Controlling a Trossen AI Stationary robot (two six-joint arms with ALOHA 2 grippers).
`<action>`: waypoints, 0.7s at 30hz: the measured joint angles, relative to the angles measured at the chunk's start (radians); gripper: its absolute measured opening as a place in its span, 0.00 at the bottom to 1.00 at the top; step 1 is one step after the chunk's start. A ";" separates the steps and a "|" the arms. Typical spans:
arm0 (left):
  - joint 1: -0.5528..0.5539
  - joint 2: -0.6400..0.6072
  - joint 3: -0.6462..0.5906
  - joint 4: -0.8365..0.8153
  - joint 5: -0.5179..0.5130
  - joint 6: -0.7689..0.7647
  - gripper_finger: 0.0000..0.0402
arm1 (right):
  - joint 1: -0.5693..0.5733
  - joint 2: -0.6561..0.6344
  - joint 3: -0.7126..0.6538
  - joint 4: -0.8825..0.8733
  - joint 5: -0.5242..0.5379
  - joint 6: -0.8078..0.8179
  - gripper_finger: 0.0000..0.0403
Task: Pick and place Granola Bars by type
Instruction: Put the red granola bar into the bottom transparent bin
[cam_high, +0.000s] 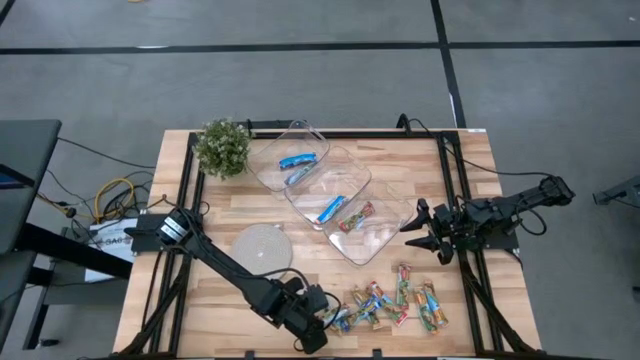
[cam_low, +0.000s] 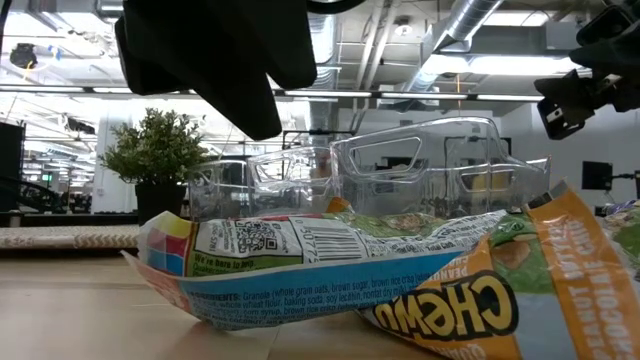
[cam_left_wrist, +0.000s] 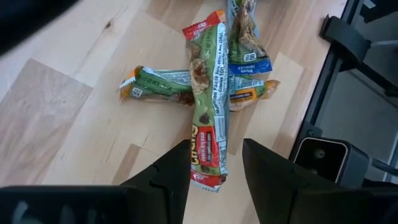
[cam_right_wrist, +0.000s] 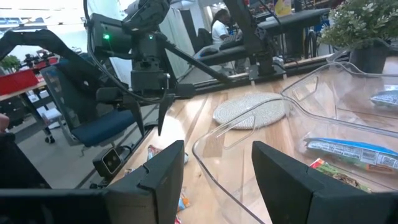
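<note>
Foil wrappers carry most of the legible print: in the low view an orange-and-green bar (cam_low: 500, 300) right by the lens reads "CHEWY" upside down in big yellow letters with "PEANUT BUTTER CHOCOLATE CHIP" along its edge, and a blue-and-white wrapper (cam_low: 300, 265) lying against it shows a QR code, a barcode and an ingredients line beginning "Granola". In the left wrist view a red-trimmed bar (cam_left_wrist: 208, 106) shows a "Nutrition Facts" panel and lies across a green one (cam_left_wrist: 158, 84), with a blue-ended bar (cam_left_wrist: 249, 53) beside them. The loose Granola Bars (cam_high: 395, 305) are heaped on the wooden table (cam_high: 200, 300) at its near edge, and more already lie in the clear plastic trays (cam_high: 320, 180): two blue ones in the far tray, a blue one in the middle tray, a red-and-green one (cam_high: 356, 216) in the near tray. The left gripper (cam_high: 318, 325) is low at the left end of the heap, its fingers (cam_left_wrist: 168, 180) parted with the red-trimmed bar's end between them, though whether they touch it cannot be told. The right gripper (cam_high: 425, 235) waits just right of the trays, its jaws apart and empty. A small potted plant (cam_high: 222, 147) stands at the far left corner and a round grey woven mat (cam_high: 258, 247) lies left of the trays. Beyond the table, the right wrist view shows a blue office chair (cam_right_wrist: 102, 127) and a seated person (cam_right_wrist: 219, 25).
</note>
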 joint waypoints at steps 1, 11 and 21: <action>0.000 0.000 0.000 0.000 -0.002 -0.001 0.34 | 0.000 0.000 0.000 0.000 0.000 0.000 0.46; -0.005 0.056 0.088 -0.059 0.000 0.008 0.34 | 0.000 0.000 0.000 0.000 0.000 0.000 0.46; -0.010 0.113 0.196 -0.160 -0.016 0.040 0.34 | 0.000 -0.002 0.000 0.000 0.000 0.000 0.46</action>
